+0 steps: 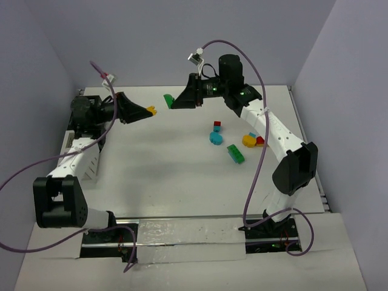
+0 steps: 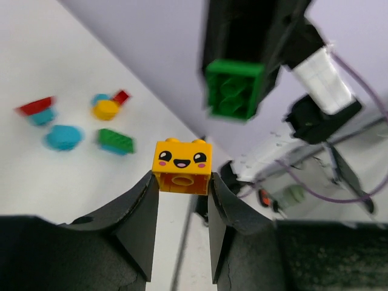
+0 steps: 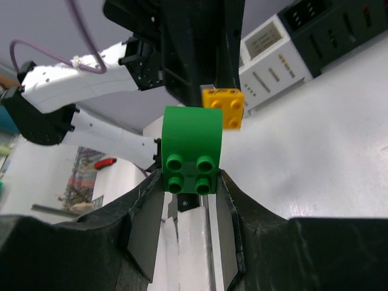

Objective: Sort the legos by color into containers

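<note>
Left gripper (image 2: 182, 185): closed on the yellow brick (image 2: 182, 165), which is pinched by its lower part between the two fingertips. Most of the brick stands out beyond them, and its printed smiling face is turned toward the wrist camera.

Right gripper (image 3: 191, 185): closed on the green brick (image 3: 192, 148), which is clamped between the fingertips. Its four studs are turned toward the wrist camera and its rounded end reaches past the fingers.

Held bricks, relative to each other: both are held clear of the table (image 1: 170, 182), above its far part. The two grippers are pointed at each other. The bricks are near but apart, with a gap seen between them in the overhead view and the green one slightly farther back.

Loose legos: these lie right of the table's centre, well apart from both grippers.
- A red piece (image 1: 216, 124) sits on a cyan one.
- A cyan rounded piece (image 1: 215, 137) lies just beside it.
- A loose green brick (image 1: 235, 153) lies nearer the arm bases.
- A yellow rounded piece (image 1: 248, 140) has a small red brick (image 1: 260, 140) touching it.

Containers: the white container (image 3: 267, 51) and the black container (image 3: 327, 27) are seen side by side beyond the yellow brick in the right wrist view. Their contents cannot be told.
</note>
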